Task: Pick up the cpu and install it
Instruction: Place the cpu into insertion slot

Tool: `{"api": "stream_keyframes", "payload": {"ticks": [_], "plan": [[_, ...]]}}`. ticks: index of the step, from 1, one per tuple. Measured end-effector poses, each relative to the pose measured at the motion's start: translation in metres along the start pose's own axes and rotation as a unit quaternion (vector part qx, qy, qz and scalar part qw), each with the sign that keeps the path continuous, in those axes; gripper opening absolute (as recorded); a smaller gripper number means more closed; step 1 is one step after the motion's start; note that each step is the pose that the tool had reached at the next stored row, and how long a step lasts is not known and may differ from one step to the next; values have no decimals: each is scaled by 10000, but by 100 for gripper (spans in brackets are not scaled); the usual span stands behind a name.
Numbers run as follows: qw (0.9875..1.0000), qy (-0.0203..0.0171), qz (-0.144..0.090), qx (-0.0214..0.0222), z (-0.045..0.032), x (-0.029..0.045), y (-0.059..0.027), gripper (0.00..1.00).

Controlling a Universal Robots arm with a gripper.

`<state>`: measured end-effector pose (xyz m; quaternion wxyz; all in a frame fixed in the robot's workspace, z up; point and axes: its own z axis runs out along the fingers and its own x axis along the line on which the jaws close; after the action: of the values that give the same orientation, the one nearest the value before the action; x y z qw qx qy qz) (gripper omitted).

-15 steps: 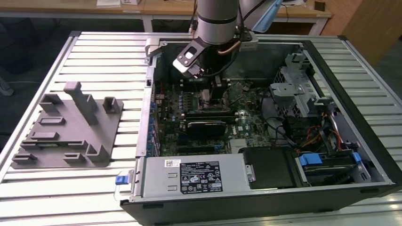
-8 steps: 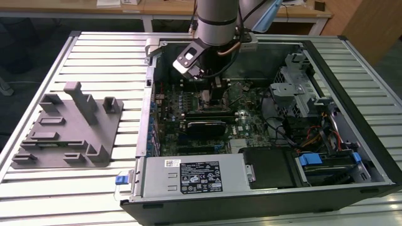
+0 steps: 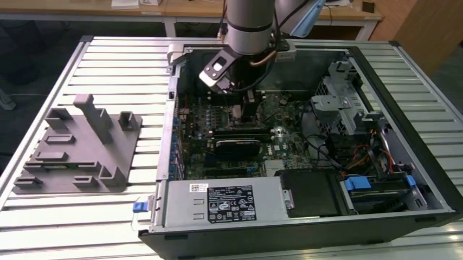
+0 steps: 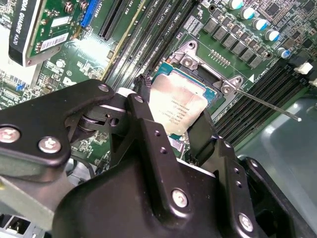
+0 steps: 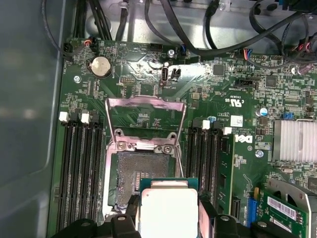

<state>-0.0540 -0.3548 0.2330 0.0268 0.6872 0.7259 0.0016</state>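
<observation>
**Item: cpu** (image 5: 166, 210). Silver-topped chip, green rim.
- Loc.: off the grey tray (image 3: 79, 146), inside the PC case (image 3: 289, 235), low over the near edge of the socket (image 5: 141, 173) in the first wrist view. Partly overlaps the socket; looks tilted, not seated.
- Held by: gripper (image 4: 173, 124), fingers clamped on two opp. edges of the chip.
- Socket: bare, contact bed exposed. Load plate (image 5: 146, 114) flipped up. Lever (image 4: 267, 105) sticks out free, unlatched.
- Surround: motherboard (image 5: 218, 99), memory slots (image 5: 81, 168) either side of the socket.
- Status (est.): pick-up done, chip brought to the socket. Left: align, seat, release, close plate, latch lever.
</observation>
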Motion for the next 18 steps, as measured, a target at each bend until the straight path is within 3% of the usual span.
{"api": "stream_keyframes", "payload": {"ticks": [18], "plan": [[10000, -1, 8, 0, 64, 81, 41, 55]]}}
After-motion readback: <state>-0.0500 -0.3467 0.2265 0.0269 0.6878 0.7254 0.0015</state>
